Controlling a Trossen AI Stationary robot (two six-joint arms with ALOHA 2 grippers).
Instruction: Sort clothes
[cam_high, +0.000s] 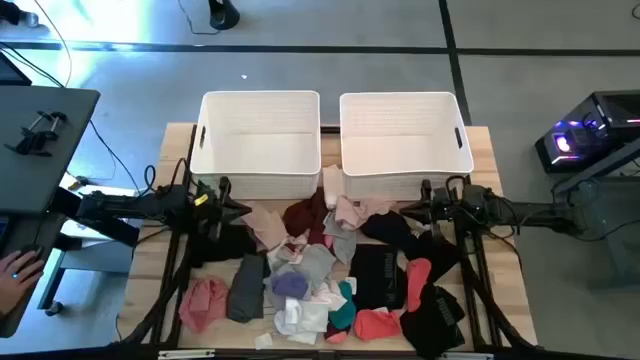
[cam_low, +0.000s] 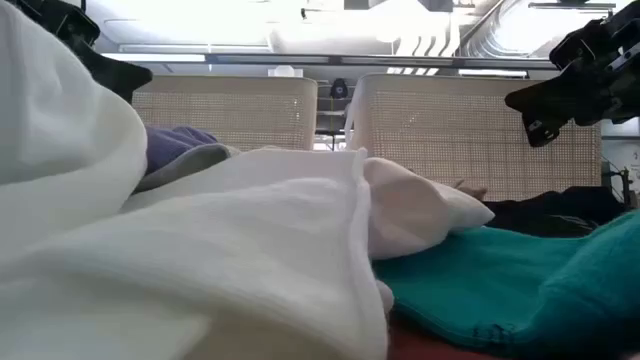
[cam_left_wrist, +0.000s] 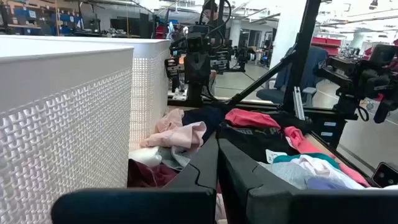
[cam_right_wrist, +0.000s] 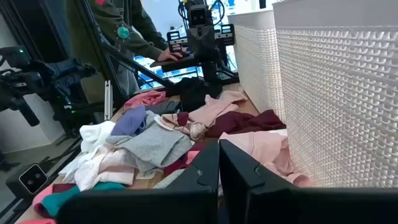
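The clothes lie in a loose pile (cam_high: 320, 270) on the wooden table in front of two white baskets. The pile includes a pink piece (cam_high: 203, 300), a grey one (cam_high: 247, 288), maroon (cam_high: 305, 218), black (cam_high: 375, 275), coral (cam_high: 378, 322), teal (cam_high: 345, 305), white (cam_low: 200, 270) and lavender (cam_high: 290, 285). My left gripper (cam_left_wrist: 217, 146) is shut and empty, above the pile's far left part by the left basket (cam_high: 260, 140). My right gripper (cam_right_wrist: 219, 152) is shut and empty, above the pile's far right part by the right basket (cam_high: 403, 140).
The two baskets stand side by side along the table's far edge, close beside each gripper. A person's hand (cam_high: 20, 265) rests at a desk left of the table. A person stands beyond the table's left side in the right wrist view (cam_right_wrist: 112, 31).
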